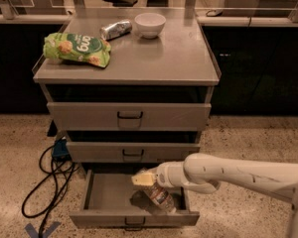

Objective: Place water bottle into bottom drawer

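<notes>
Bottom drawer (pixel 100 218) pulled open; over its right half, gripper (pixel 146 179), clamped; right beneath, water bottle (pixel 162 198), tilted inside the tray. Likely light, thin-walled, crushable, slick: best gripped gently around the label band

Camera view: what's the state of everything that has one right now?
bottom drawer: pulled open
middle drawer: shut
top drawer: shut
water bottle: tilted, over the bottom drawer
gripper: above the bottom drawer, at the water bottle
can: lying on its side
bowl: upright
</notes>
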`<state>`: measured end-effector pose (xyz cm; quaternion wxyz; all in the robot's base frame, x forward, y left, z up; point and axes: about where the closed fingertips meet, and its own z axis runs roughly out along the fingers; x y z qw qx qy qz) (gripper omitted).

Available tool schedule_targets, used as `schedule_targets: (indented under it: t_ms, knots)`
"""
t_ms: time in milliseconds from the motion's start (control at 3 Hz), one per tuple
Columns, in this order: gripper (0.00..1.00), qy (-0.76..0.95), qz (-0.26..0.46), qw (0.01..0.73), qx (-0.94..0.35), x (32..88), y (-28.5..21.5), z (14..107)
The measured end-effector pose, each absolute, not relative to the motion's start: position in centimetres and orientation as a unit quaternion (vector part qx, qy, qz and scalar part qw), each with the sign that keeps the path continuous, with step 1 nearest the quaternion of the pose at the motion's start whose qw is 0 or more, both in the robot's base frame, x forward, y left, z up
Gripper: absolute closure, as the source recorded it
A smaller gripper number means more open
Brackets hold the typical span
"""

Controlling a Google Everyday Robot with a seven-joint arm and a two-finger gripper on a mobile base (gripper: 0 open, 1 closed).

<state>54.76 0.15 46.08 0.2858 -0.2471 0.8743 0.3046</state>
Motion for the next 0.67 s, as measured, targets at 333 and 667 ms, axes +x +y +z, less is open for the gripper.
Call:
schedule_targets:
  t_ms: [333,667]
  knots:
    - [1.0,0.868,0.346,0.23,-0.271,53.1,5.28,40.21]
    - [1.0,0.868,0.346,0.23,-0.271,53.12,5.28,40.21]
